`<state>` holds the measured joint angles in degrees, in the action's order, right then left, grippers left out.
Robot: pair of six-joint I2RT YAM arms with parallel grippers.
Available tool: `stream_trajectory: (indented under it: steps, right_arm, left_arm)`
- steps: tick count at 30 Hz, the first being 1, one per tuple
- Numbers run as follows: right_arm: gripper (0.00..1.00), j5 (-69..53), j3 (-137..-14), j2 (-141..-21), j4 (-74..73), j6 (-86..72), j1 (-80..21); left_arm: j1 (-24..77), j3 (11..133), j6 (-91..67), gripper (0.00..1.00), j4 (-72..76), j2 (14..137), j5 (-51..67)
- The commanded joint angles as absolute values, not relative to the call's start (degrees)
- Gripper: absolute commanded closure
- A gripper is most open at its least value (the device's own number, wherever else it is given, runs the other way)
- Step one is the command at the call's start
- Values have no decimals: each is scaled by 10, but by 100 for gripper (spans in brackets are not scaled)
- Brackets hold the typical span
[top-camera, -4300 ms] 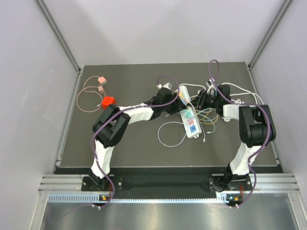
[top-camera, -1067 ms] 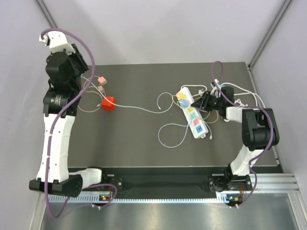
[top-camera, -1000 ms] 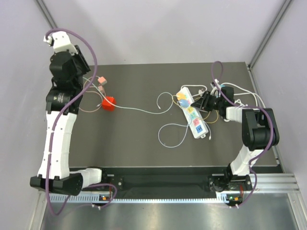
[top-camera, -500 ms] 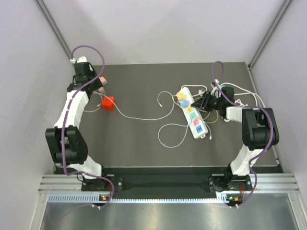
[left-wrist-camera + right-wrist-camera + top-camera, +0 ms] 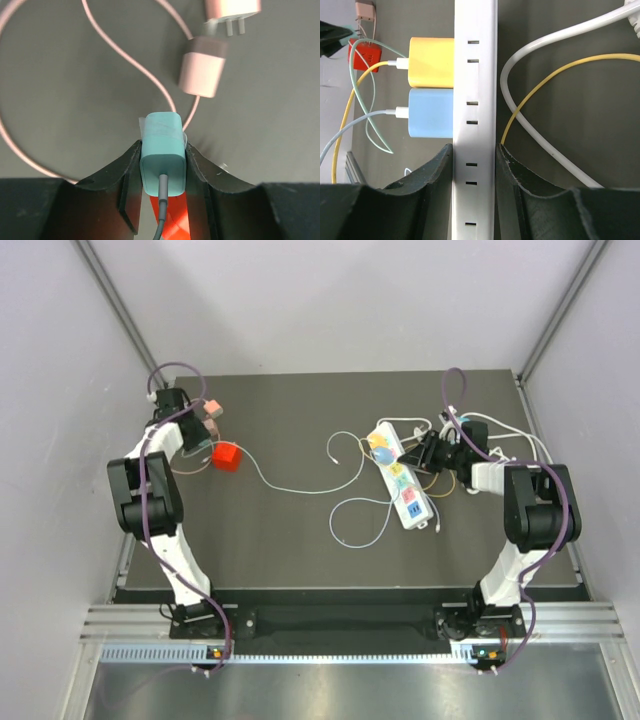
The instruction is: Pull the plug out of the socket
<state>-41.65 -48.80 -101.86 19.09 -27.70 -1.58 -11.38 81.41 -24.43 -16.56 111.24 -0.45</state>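
My left gripper (image 5: 162,150) is shut on a teal plug (image 5: 162,150), which is free of the socket and held low at the table's back left (image 5: 203,436). Its pale cable (image 5: 290,485) trails back toward the white power strip (image 5: 398,485). My right gripper (image 5: 474,150) is shut on the strip (image 5: 475,100), its jaws on the strip's top and underside; in the top view it is at the strip's far end (image 5: 412,452). A yellow plug (image 5: 431,61) and a blue plug (image 5: 431,113) sit in the strip.
Two pink plugs (image 5: 202,75) on a pink cable lie just ahead of the left gripper. A red cube (image 5: 226,456) lies beside it. White and yellow cables (image 5: 535,100) loop around the strip. Grey walls close in the left and right sides.
The left arm has pulled the teal plug from the strip, swung up and left, then come down to the back left corner, the cable trailing. The right arm has stayed on the strip.
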Motion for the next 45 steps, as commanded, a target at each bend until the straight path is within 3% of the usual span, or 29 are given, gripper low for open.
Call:
stream_trajectory:
  steps: [1,2,6,12,15,16,21,27,33,45]
  right_arm:
    - [100,-432,-510,-1023,229,-276,-10]
    - [100,-432,-511,-1023,229,-276,-10]
    - [100,-432,-511,-1026,229,-275,-10]
    - [100,-433,-511,-1027,229,-275,-10]
    - [100,-433,-512,-1026,229,-274,-10]
    - [100,-433,-512,-1026,229,-275,-10]
    - [100,-433,-512,-1029,229,-273,-10]
    - [100,-432,-512,-1025,226,-271,-10]
    - [100,-432,-512,-1027,225,-272,-10]
    - [100,-438,-515,-1030,223,-273,-10]
  left_arm:
    - [-126,845,-269,63,-140,1125,49]
    - [-128,842,-272,48,-141,1126,54]
    - [-130,820,-271,26,-127,1091,61]
    - [-134,815,-248,18,-120,1018,89]
    - [-134,789,-233,12,-99,971,162]
    - [-132,781,-229,5,-85,961,189]
    - [-85,727,-219,5,-63,919,344]
    - [68,679,-178,6,-76,917,399]
    - [201,631,-184,8,-4,943,367]
    - [321,671,-134,12,79,1059,264]
